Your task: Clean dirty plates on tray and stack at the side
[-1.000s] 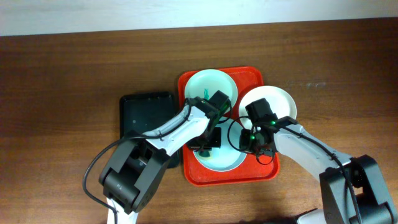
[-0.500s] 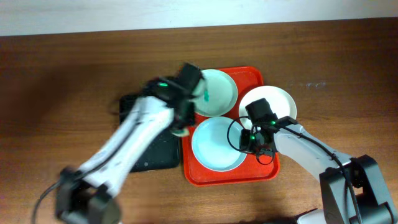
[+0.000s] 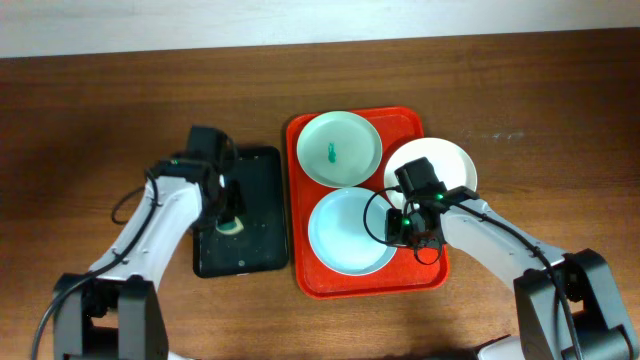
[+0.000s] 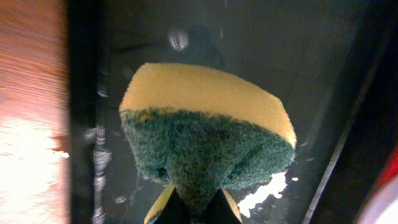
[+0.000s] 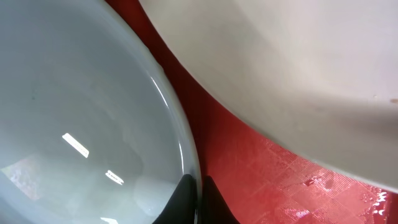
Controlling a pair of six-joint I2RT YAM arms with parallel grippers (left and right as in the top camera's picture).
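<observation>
The red tray (image 3: 432,275) holds three plates. A mint plate (image 3: 352,140) at the back carries a teal smear (image 3: 331,153). The front pale blue plate (image 3: 345,235) shows no smear. My right gripper (image 3: 398,228) is shut on its right rim; the wrist view has the fingers (image 5: 180,196) pinching that plate (image 5: 81,106). A white plate (image 3: 445,160) sits at the right, above the red tray (image 5: 261,180) in the wrist view. My left gripper (image 3: 228,215) is over the black tray (image 3: 258,175), shut on a yellow and green sponge (image 4: 208,124).
The black tray (image 4: 311,56) looks wet, with a patch of white foam (image 4: 264,196) by the sponge. Bare wooden table (image 3: 100,120) surrounds both trays. The white plate (image 5: 298,56) overhangs the red tray's right rim.
My left arm has swung left, carrying the sponge from over the front plate to the black tray. The right gripper and the plates have stayed put.
</observation>
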